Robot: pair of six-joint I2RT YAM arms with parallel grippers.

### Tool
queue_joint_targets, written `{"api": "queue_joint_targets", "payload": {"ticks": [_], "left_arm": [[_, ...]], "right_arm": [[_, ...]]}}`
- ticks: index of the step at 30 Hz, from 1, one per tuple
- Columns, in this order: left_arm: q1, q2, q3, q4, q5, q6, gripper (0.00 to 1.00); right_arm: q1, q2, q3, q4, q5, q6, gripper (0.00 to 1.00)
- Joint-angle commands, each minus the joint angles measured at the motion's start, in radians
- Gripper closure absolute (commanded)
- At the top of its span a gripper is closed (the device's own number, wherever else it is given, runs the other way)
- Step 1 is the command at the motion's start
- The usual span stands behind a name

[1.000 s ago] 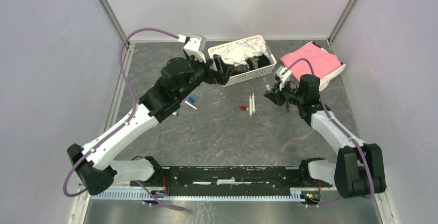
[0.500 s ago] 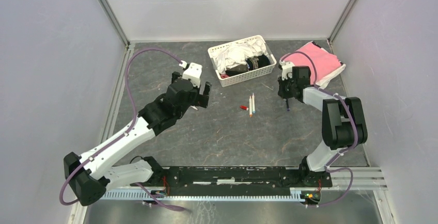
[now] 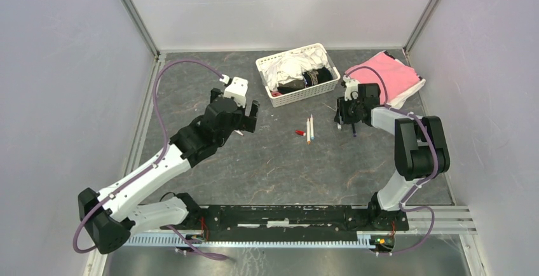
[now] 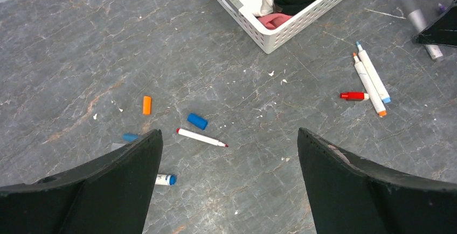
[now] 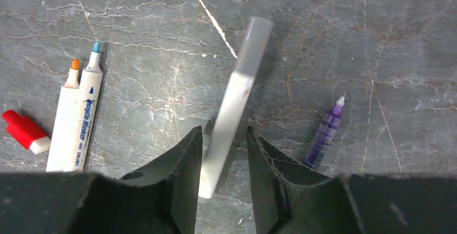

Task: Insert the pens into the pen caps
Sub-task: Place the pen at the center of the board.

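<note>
Hovering spread wide, the left gripper [image 4: 229,133] scouts. The right gripper [image 5: 222,131] brackets a blurred white pen [image 5: 233,99] between its jaws, pinching or loose I cannot tell. Just ahead of the left one lie a red-tipped pen [image 4: 200,137] and blue cap [image 4: 197,121], likely paired next.

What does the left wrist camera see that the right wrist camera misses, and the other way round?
Left wrist only: the white basket, an orange cap, a blue cap and a thin red-tipped pen. Right wrist only: the whole purple pen. Both: the white, grey-capped pen between the parted fingers of the right gripper, the pair of white pens and the small red piece beside them.
</note>
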Motion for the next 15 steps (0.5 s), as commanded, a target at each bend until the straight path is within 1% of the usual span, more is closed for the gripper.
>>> {"api": "queue_joint_targets", "payload": {"ticks": [1, 5, 10, 12, 15], "left_arm": [[0.004, 0.007, 0.0, 0.038, 0.005, 0.046, 0.0], [0.004, -0.007, -0.015, 0.062, 0.047, 0.05, 0.0], [0.009, -0.052, -0.057, 0.128, 0.151, 0.054, 0.0], [0.017, -0.083, -0.082, 0.169, 0.19, 0.051, 0.0], [0.035, -0.12, -0.12, 0.227, 0.246, 0.047, 0.0]], "right_arm": [[0.002, 0.009, 0.014, 0.029, -0.036, 0.022, 0.57], [-0.004, -0.023, 0.007, 0.039, -0.024, 0.016, 0.56], [-0.013, -0.077, 0.014, 0.017, 0.008, -0.038, 0.55], [-0.02, -0.126, 0.019, 0.006, -0.03, -0.097, 0.53], [-0.021, -0.23, 0.015, -0.024, -0.118, -0.221, 0.43]]}}
